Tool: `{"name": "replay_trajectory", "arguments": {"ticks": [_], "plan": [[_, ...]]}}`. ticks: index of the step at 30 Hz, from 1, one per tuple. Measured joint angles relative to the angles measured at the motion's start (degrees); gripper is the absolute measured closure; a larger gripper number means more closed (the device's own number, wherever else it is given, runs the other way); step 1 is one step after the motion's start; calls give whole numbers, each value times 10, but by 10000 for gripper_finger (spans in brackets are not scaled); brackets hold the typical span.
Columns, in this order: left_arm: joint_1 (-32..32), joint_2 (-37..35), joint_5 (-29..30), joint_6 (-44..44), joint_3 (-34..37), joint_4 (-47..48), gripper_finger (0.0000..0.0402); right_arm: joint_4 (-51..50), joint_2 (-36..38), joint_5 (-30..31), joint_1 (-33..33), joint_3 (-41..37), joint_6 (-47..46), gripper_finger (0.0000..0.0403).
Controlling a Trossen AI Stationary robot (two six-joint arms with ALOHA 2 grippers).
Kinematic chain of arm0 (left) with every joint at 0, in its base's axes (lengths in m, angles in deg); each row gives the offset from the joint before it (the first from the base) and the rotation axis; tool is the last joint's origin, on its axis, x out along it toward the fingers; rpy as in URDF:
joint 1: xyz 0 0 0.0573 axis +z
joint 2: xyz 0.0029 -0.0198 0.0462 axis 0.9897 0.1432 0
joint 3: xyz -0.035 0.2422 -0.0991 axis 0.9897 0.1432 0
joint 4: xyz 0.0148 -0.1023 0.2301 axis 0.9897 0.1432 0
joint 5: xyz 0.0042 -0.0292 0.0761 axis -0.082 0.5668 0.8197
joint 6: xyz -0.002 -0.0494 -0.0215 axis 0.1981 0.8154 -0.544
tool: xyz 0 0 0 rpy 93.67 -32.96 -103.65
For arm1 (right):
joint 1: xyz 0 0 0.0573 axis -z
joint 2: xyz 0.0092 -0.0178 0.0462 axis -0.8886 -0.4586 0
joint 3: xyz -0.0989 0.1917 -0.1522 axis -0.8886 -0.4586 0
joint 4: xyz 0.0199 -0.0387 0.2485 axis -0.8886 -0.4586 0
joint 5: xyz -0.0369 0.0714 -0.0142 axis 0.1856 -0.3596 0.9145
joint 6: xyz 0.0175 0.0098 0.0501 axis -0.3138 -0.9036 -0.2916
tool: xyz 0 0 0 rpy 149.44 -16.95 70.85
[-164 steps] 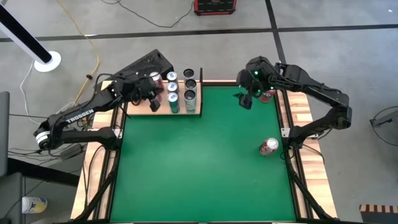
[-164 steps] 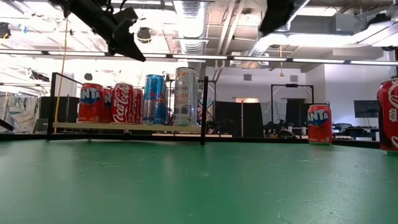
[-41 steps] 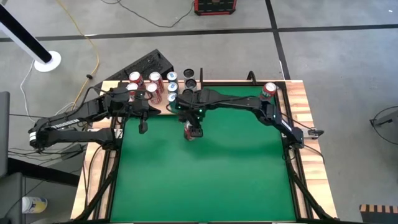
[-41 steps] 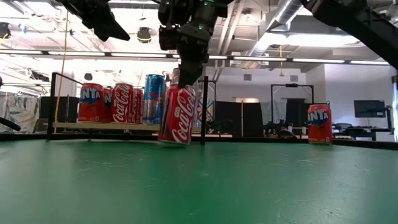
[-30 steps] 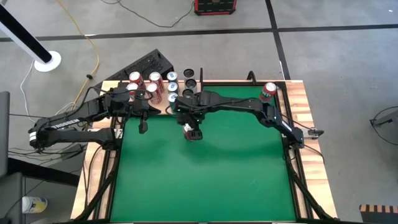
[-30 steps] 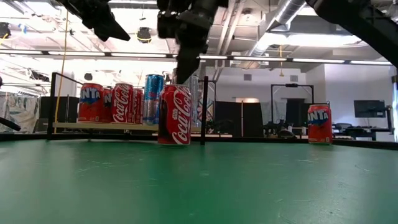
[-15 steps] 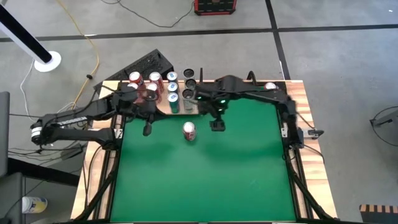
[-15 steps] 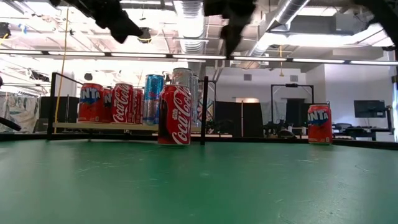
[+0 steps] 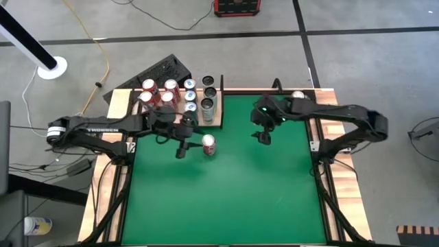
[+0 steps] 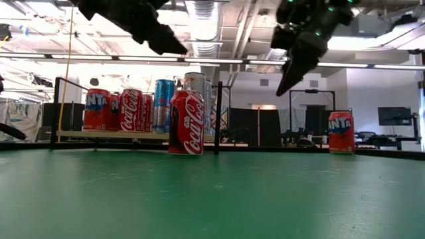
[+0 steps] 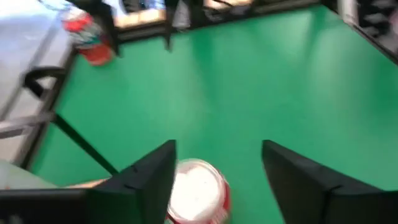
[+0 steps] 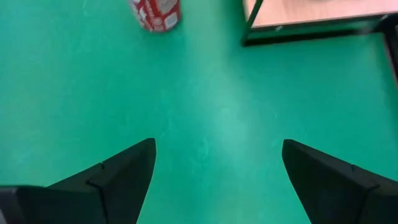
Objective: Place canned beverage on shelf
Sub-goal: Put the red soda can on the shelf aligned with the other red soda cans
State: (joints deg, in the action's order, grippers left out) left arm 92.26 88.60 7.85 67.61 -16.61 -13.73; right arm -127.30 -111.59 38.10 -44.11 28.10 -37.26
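high view shows several cans already on the shelf (image 9: 212, 122), while 1 coca-cola can (image 9: 209, 145) stands upright on the green bench (image 9: 226, 199) just in front of it, not yet shelved. left gripper (image 9: 182, 150) hovers beside that can with jaws parted and empty; right gripper (image 9: 263, 136), jaws wide and empty, hangs well apart.

1. The flat green tabletop (image 9: 226, 192) looks smooth and hard, with a soft sheen.
2. The red Coca-Cola aluminium can (image 10: 186, 123) is smooth glossy printed metal, with a bare silver lid on top.
3. The pale-wood shelf board (image 9: 173, 121) is plain wood with visible grain.
4. The black shelf frame posts (image 10: 217, 118) look like matt metal.
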Motion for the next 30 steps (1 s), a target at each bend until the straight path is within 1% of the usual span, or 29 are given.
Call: {"name": "replay_trajectory", "arguments": {"ticks": [2, 4, 7, 10, 14, 18, 24, 28, 30], "plan": [[-8, 11, 38, 18, 0, -34, 150, 59, 27, 0, 4, -47, 0, 30], [-13, 19, 69, 47, 0, -47, 116, 97, 44, 0, 9, -81, 0, 30], [-15, 36, 77, 111, 0, -42, 73, 116, 57, 1, 12, -103, 1, 30], [-24, 60, 78, 164, 0, -42, 46, 129, 64, 3, 15, -107, -7, 30], [-44, 90, 84, 162, 0, -41, 37, 120, 63, 3, 14, -107, -22, 30], [-48, 97, 126, 134, 0, -47, 37, 115, 63, 3, 14, -107, -49, 30], [-49, 95, 123, 80, 0, -51, 36, 117, 63, 13, 4, -107, -68, 30], [-48, 114, 124, 44, 0, -43, 36, 137, 63, 29, -9, -108, -70, 30], [-47, 123, 123, 32, 0, -54, 36, 150, 63, 31, -15, -107, -70, 30]]}}
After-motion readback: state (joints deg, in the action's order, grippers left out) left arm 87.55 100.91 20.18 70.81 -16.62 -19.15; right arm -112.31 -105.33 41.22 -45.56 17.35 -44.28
